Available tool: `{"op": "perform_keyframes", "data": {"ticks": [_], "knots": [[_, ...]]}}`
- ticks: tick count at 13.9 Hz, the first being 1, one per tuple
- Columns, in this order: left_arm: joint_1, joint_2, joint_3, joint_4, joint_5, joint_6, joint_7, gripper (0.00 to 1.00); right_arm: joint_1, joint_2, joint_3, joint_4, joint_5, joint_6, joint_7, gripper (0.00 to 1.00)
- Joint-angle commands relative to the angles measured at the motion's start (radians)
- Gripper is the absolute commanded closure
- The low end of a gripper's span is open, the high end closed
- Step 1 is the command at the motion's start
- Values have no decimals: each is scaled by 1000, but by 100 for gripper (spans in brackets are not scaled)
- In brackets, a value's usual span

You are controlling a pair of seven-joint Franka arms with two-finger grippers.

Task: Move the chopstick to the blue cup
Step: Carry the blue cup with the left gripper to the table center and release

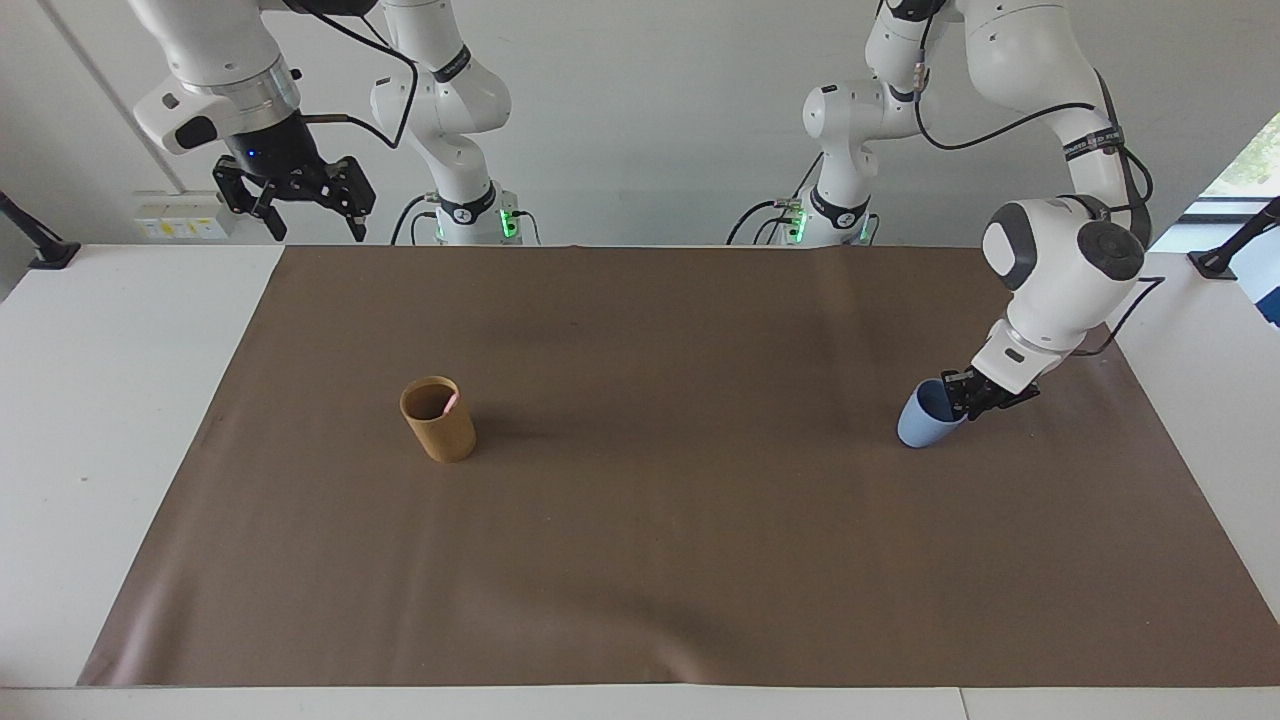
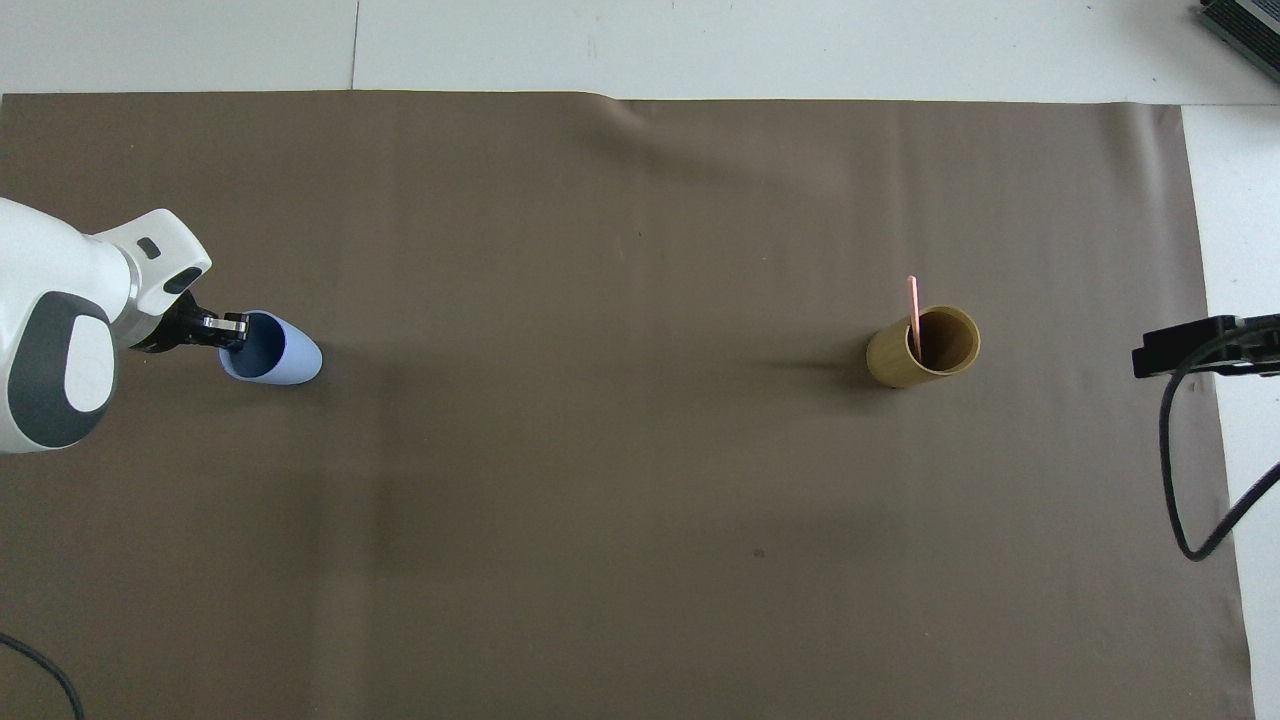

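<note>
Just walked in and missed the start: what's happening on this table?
The left hand is shut on the rim of the small light blue tumbler, which stands on the brown mat toward the left arm's end. The thin pink chopstick sits in the tan cylindrical cup toward the right arm's end, not yet transferred. The right hand waits open, raised above the table's edge by its base.

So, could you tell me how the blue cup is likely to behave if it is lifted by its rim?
The blue cup looks small and thin-walled, so probably light. It tapers toward its base, so a sideways nudge might tip it. Gripped at one rim edge, it may tilt.
</note>
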Motion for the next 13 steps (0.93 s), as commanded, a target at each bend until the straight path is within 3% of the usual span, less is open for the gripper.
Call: {"op": "perform_keyframes", "data": {"ticks": [1,4,13], "knots": [[-11,-23,-8,-12,-20,-20,-15,100,-11,-8,5,-8,17,0,16,0],[-129,-30,-14,-12,-20,-21,-114,100,-11,-8,5,-8,17,0,16,0],[-582,-31,-15,-31,-21,57,-696,100,-13,-7,-3,-7,17,-3,17,0]]}}
